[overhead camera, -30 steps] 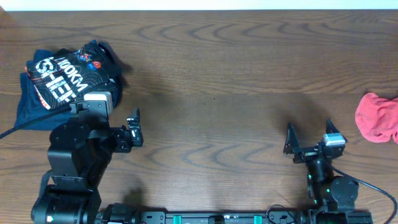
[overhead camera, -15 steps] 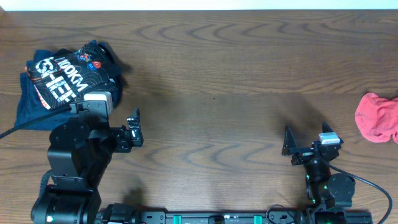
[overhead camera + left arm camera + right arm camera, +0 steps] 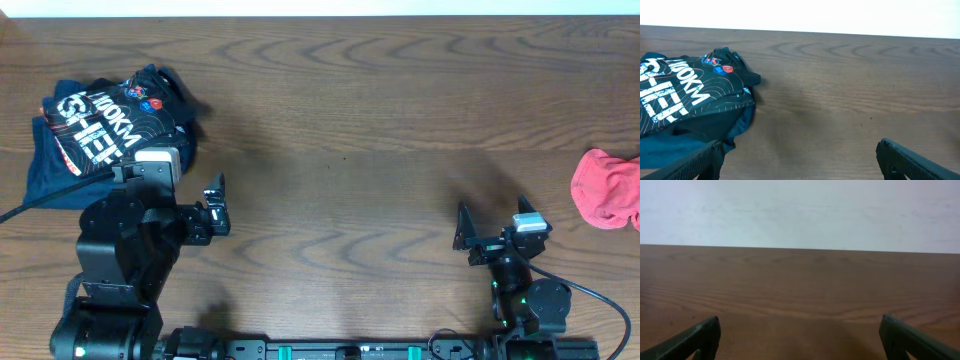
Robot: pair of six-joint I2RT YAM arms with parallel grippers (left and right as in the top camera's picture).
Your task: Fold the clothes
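Observation:
The black sports shirt [image 3: 105,125] with white "100KM" print and thin orange lines lies bunched at the far left of the table, on top of a dark blue garment [image 3: 48,178]. It also shows in the left wrist view [image 3: 687,102], with the blue garment [image 3: 670,150] under it. My left gripper [image 3: 172,184] [image 3: 800,145] is wide open and empty, just right of and in front of the shirt. My right gripper [image 3: 492,214] [image 3: 800,320] is wide open and empty over bare wood at the front right.
A red cloth [image 3: 606,188] lies crumpled at the right edge of the wooden table [image 3: 340,120]. A black cable [image 3: 30,205] runs off the left side. The table's far edge meets a white wall [image 3: 800,210].
My right gripper has sunk slightly, then stopped. The left arm and the clothes have not moved.

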